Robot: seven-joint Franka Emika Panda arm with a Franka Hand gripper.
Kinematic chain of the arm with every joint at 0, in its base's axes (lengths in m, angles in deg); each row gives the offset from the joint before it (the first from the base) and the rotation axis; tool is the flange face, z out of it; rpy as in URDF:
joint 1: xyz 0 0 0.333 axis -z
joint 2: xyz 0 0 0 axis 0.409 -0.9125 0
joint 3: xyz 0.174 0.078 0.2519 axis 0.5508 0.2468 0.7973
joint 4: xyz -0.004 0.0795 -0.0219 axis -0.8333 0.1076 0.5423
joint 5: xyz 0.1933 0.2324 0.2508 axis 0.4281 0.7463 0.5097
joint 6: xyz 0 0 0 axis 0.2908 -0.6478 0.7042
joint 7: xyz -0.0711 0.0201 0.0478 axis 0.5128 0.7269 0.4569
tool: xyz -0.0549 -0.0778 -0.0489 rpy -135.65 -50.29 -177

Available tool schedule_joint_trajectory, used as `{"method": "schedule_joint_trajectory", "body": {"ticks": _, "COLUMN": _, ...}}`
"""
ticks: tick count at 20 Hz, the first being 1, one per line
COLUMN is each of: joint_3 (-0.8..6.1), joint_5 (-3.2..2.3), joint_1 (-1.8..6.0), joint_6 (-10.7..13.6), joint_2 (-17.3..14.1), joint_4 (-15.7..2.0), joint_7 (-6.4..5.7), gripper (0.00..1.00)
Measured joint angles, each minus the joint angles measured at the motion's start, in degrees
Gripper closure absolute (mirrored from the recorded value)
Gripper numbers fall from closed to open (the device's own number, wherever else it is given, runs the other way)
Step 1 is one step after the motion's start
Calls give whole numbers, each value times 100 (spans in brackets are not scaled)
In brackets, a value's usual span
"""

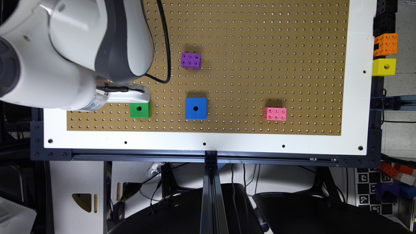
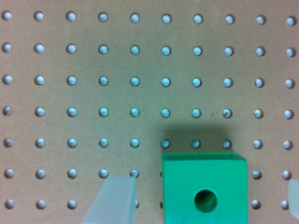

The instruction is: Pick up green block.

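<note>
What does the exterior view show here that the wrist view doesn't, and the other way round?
Exterior view alone: the arm's white body, the blue cube, the purple brick, the pink brick, the yellow cube off the board's edge, and the white frame.

Wrist view alone: the two translucent fingers, one each side of the green block with gaps between, so the gripper is open and not yet gripping.

Both: the green block with its round dark hole, resting on the brown pegboard.
</note>
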Motion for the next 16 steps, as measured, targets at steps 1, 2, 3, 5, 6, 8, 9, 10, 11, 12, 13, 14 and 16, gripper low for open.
{"method": "schedule_joint_trajectory", "body": {"ticks": 1, "joint_3": 0, "joint_5": 0, "joint_1": 0, "joint_6": -2, "joint_2": -11, "joint_4": -15, "joint_7": 0, "gripper": 0}}
{"method": "schedule_joint_trajectory", "body": {"ticks": 2, "joint_3": 0, "joint_5": 0, "joint_1": 0, "joint_6": -1, "joint_2": -11, "joint_4": -27, "joint_7": 0, "gripper": 0}}
{"method": "schedule_joint_trajectory", "body": {"ticks": 3, "joint_3": 0, "joint_5": 0, "joint_1": 0, "joint_6": -1, "joint_2": -20, "joint_4": -28, "joint_7": 0, "gripper": 0}}
{"method": "schedule_joint_trajectory", "body": {"ticks": 5, "joint_3": 0, "joint_5": 0, "joint_1": -1, "joint_6": -40, "joint_2": -100, "joint_4": -32, "joint_7": 0, "gripper": 0}}
{"method": "schedule_joint_trajectory", "body": {"ticks": 6, "joint_3": 0, "joint_5": 0, "joint_1": -1, "joint_6": -98, "joint_2": -163, "joint_4": -35, "joint_7": 0, "gripper": 0}}
{"method": "schedule_joint_trajectory", "body": {"ticks": 8, "joint_3": 1, "joint_5": 0, "joint_1": -6, "joint_6": -176, "joint_2": -246, "joint_4": -49, "joint_7": 0, "gripper": 0}}
{"method": "schedule_joint_trajectory", "body": {"ticks": 9, "joint_3": 3, "joint_5": 0, "joint_1": -17, "joint_6": -199, "joint_2": -276, "joint_4": -64, "joint_7": -5, "gripper": 0}}
{"method": "schedule_joint_trajectory", "body": {"ticks": 10, "joint_3": 11, "joint_5": 0, "joint_1": -39, "joint_6": -205, "joint_2": -303, "joint_4": -101, "joint_7": -22, "gripper": 0}}
{"method": "schedule_joint_trajectory", "body": {"ticks": 11, "joint_3": 23, "joint_5": 0, "joint_1": -62, "joint_6": -205, "joint_2": -321, "joint_4": -140, "joint_7": -48, "gripper": 0}}
{"method": "schedule_joint_trajectory", "body": {"ticks": 12, "joint_3": 28, "joint_5": 0, "joint_1": -90, "joint_6": -204, "joint_2": -331, "joint_4": -170, "joint_7": -84, "gripper": 0}}
{"method": "schedule_joint_trajectory", "body": {"ticks": 13, "joint_3": 29, "joint_5": -1, "joint_1": -121, "joint_6": -203, "joint_2": -339, "joint_4": -195, "joint_7": -116, "gripper": 0}}
{"method": "schedule_joint_trajectory", "body": {"ticks": 14, "joint_3": 30, "joint_5": -1, "joint_1": -147, "joint_6": -203, "joint_2": -351, "joint_4": -217, "joint_7": -143, "gripper": 0}}
{"method": "schedule_joint_trajectory", "body": {"ticks": 16, "joint_3": 29, "joint_5": -2, "joint_1": -168, "joint_6": -203, "joint_2": -385, "joint_4": -262, "joint_7": -159, "gripper": 0}}
